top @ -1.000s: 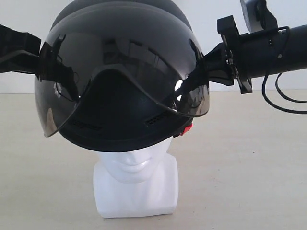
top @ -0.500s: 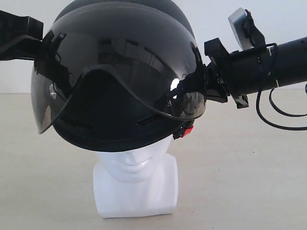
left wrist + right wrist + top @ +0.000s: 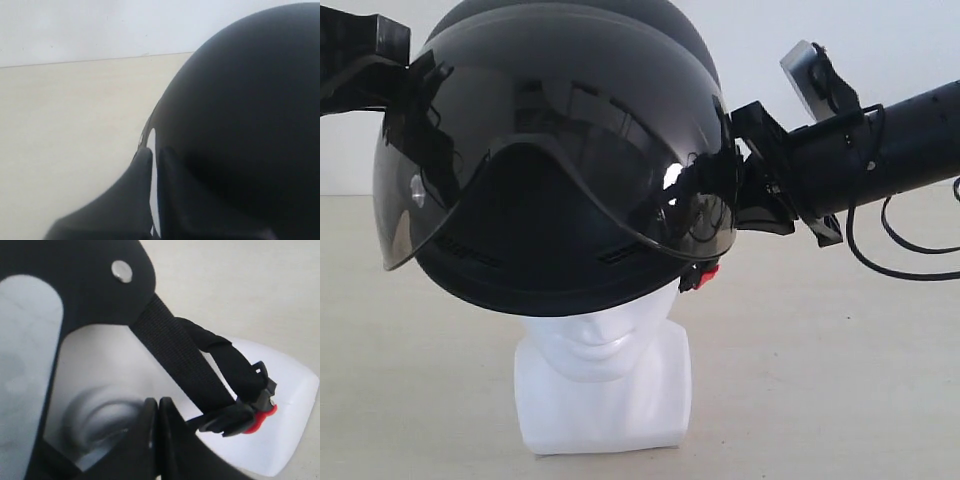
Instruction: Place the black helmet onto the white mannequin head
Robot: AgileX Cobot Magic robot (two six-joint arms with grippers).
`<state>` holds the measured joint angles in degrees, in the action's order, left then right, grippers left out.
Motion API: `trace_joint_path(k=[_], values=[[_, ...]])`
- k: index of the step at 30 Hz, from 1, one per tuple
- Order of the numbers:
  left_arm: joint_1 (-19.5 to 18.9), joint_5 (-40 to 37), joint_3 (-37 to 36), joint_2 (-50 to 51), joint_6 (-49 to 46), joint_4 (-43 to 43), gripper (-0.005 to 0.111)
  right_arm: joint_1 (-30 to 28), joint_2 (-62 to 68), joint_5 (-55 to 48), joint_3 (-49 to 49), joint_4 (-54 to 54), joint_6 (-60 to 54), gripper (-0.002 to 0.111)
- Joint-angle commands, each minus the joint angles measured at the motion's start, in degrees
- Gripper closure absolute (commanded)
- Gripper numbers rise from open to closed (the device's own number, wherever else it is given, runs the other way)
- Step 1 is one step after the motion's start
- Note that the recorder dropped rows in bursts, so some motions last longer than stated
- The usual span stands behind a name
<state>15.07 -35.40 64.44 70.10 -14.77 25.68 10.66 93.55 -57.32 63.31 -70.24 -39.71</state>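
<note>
The black helmet (image 3: 560, 130) with its smoky visor hangs over the top of the white mannequin head (image 3: 603, 380), hiding it down to the mouth. My left gripper (image 3: 405, 85) is shut on the helmet's left edge, and in the left wrist view its fingers (image 3: 145, 165) pinch the thin rim beside the black shell (image 3: 245, 110). My right gripper (image 3: 725, 190) is shut on the helmet's right edge. In the right wrist view, the right gripper (image 3: 157, 407) is pressed together beside the black strap (image 3: 180, 355) and red buckle (image 3: 257, 422), with the white head (image 3: 295, 405) behind.
The mannequin head stands on a pale beige tabletop (image 3: 840, 380) with a white wall behind it. A black cable (image 3: 900, 260) loops under the right arm. Nothing else shows on the table.
The helmet has shifted a little to the left and tilted, with the right arm following it inward and its wrist angling down. The left gripper has risen slightly. The head has not moved.
</note>
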Motion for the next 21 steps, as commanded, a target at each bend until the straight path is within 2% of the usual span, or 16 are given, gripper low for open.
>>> trace_joint_path(k=[1,10,14,21], values=[[0.1,-0.4,1.2,0.4,-1.2,0.3,0.102,1.3,-0.3,-0.9,0.0,3.3,0.9,0.108],[0.1,-1.5,2.0,0.4,-1.3,0.3,0.102,1.3,-0.3,2.5,0.0,9.0,4.7,0.108],[0.1,-1.0,2.0,0.4,-1.4,0.3,0.102,1.1,-2.4,8.1,0.0,11.7,7.2,0.108],[0.1,-1.9,2.0,0.2,-1.6,0.0,0.102,1.1,-6.6,9.0,0.0,16.2,10.1,0.108]])
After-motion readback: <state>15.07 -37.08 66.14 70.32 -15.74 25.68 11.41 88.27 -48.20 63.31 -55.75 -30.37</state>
